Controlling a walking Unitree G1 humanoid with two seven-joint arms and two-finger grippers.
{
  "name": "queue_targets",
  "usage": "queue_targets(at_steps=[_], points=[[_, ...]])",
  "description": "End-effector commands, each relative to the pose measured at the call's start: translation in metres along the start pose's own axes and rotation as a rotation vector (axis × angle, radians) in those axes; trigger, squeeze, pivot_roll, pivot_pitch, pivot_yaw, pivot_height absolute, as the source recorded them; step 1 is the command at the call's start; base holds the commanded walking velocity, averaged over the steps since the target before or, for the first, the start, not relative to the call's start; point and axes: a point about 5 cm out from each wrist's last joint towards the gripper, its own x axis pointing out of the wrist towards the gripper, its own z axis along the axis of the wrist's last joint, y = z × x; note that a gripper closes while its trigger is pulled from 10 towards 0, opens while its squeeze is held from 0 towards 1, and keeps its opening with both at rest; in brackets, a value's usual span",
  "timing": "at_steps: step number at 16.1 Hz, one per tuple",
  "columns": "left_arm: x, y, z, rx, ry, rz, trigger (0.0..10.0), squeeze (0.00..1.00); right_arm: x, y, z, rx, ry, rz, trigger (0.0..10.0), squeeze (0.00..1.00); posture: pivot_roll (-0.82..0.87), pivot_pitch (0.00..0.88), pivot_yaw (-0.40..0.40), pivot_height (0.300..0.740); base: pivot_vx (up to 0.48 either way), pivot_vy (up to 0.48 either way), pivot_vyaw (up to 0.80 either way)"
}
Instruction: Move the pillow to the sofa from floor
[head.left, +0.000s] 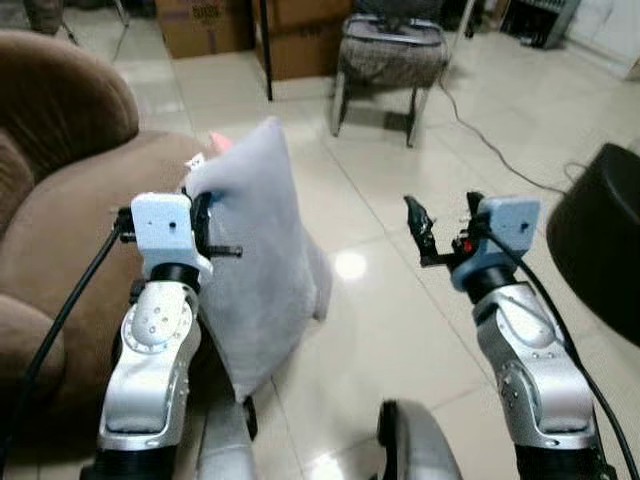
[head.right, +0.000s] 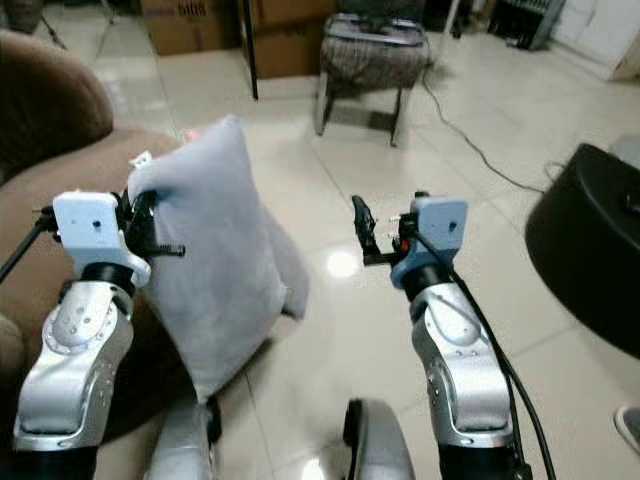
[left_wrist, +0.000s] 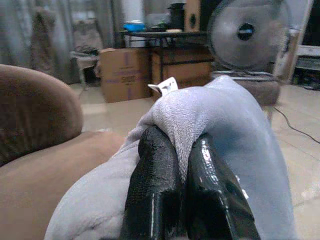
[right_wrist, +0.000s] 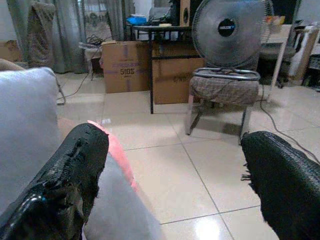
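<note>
A grey pillow (head.left: 262, 260) leans beside the brown sofa (head.left: 70, 230), its lower part resting on the floor. My left gripper (head.left: 202, 205) is shut on the pillow's upper left corner, near a small white tag (left_wrist: 166, 85). In the left wrist view the two black fingers (left_wrist: 156, 185) pinch a fold of grey fabric. My right gripper (head.left: 442, 228) stands open over the tiles to the right of the pillow, with nothing between its fingers (right_wrist: 75, 175).
A padded stool (head.left: 392, 52) with a fan (right_wrist: 227, 31) on it stands ahead, cardboard boxes (head.left: 205, 25) behind it. A cable (head.left: 480, 135) runs across the tiles. A dark round object (head.left: 600, 240) sits at the right. Open tiled floor lies in the middle.
</note>
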Motion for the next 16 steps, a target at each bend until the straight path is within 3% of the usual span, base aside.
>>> queue_targets(at_steps=[1,6,9,16], points=[[0.003,0.0,0.016,0.022,-0.097,0.006,10.0,0.0,0.0,-0.002,0.0,-0.013,-0.007,-0.015,10.0,0.0,0.08,0.0,-0.034,0.685,0.0,0.0,0.0],[0.005,-0.003,0.006,0.084,-0.058,-0.013,10.0,0.0,-0.001,-0.009,0.001,-0.138,-0.042,-0.058,10.0,0.0,0.05,0.0,-0.015,0.724,0.0,0.0,0.0],[0.003,-0.001,-0.002,0.125,-0.025,-0.08,10.0,0.0,-0.005,-0.011,-0.005,-0.137,-0.01,-0.051,10.0,0.0,0.04,0.0,-0.009,0.74,0.0,0.0,0.0],[0.005,0.002,0.0,0.083,-0.039,-0.087,10.0,0.0,-0.001,-0.01,-0.009,-0.056,0.015,-0.074,10.0,0.0,0.05,0.0,-0.011,0.74,0.0,0.0,0.0]])
